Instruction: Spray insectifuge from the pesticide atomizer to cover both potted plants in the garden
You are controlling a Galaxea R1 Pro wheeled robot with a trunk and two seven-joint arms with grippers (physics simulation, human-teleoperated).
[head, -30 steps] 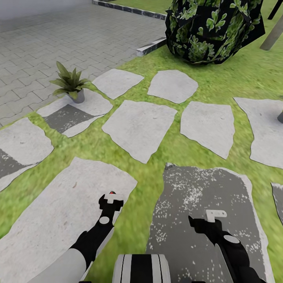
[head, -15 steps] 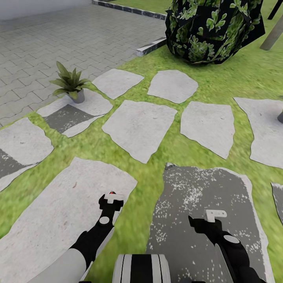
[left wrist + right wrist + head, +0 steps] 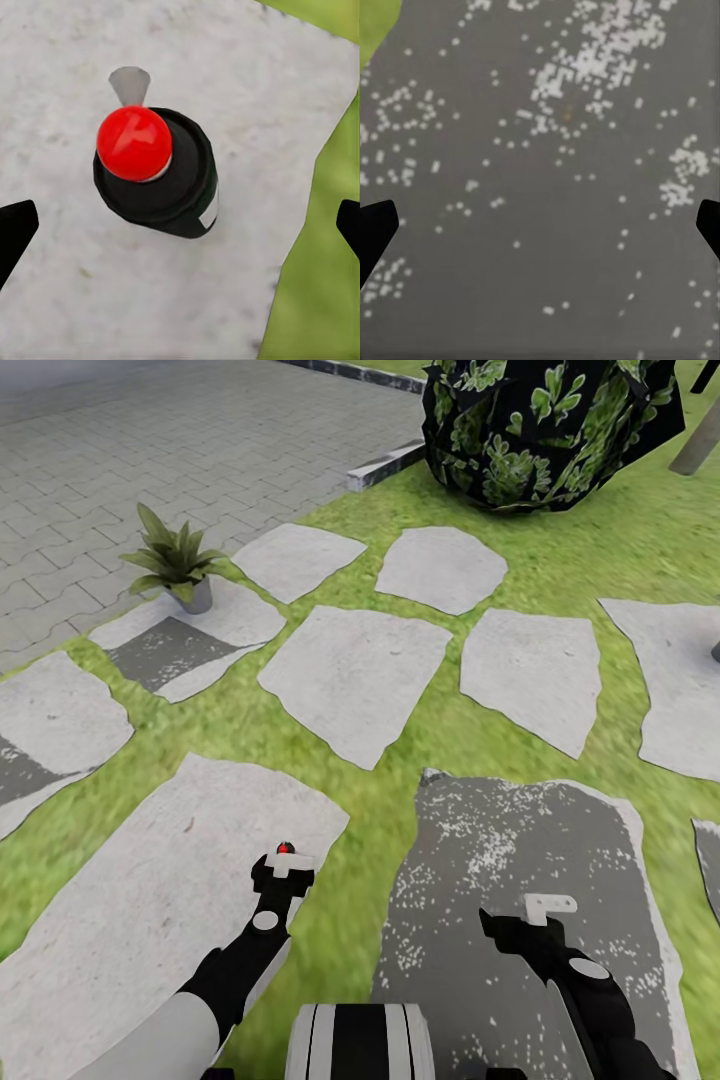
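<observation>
Left gripper (image 3: pixel 180 225) spread wide over a pale stepping stone (image 3: pixel 150 900), fingertips at either side with the pesticide atomizer (image 3: pixel 157 176) upright between them, untouched, red collar on top, dark body, white label at one side, lawn (image 3: pixel 330 920) just beside. Right gripper (image 3: pixel 540 232) likewise spread wide, nothing between the tips, above a dark speckled stone (image 3: pixel 520 860). Ahead to the left, one potted plant (image 3: pixel 175 558) in its small grey pot on a stone at the edge of grey paving (image 3: pixel 150 450); large dark bush (image 3: pixel 545 425) farther ahead on the right.
</observation>
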